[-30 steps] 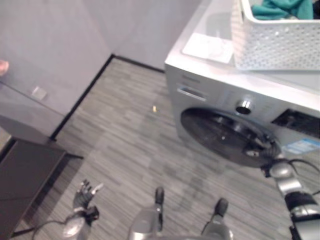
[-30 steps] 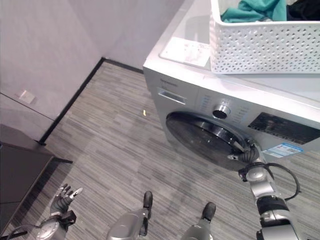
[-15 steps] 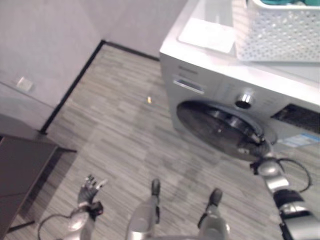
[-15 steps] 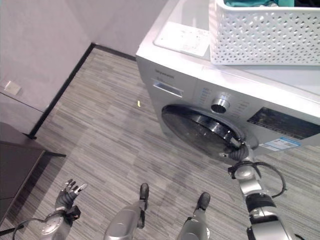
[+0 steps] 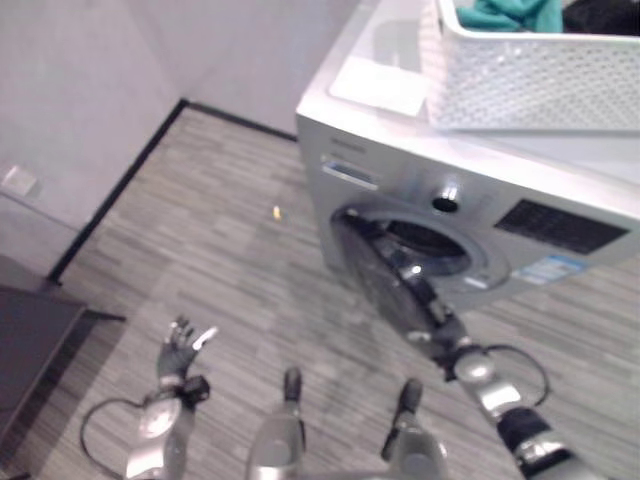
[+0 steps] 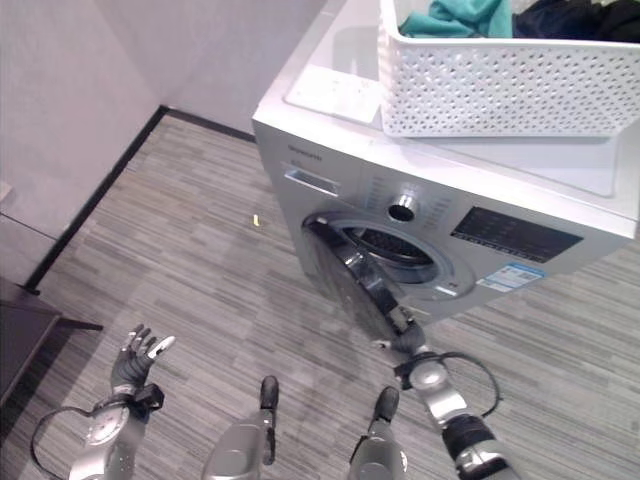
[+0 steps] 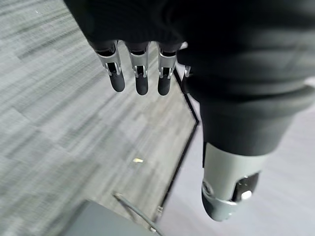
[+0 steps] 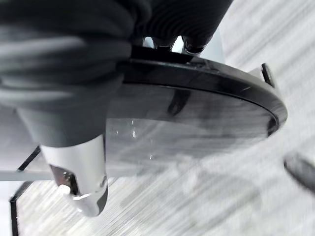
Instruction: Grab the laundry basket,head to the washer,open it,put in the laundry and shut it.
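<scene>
The right hand is hooking its fingers over the washer door rim, swinging it half open; the laundry is waiting in the basket on top, while the left hand is hanging wide open.

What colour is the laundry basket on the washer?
White, with a perforated wall; clearest in the right eye view.
</scene>
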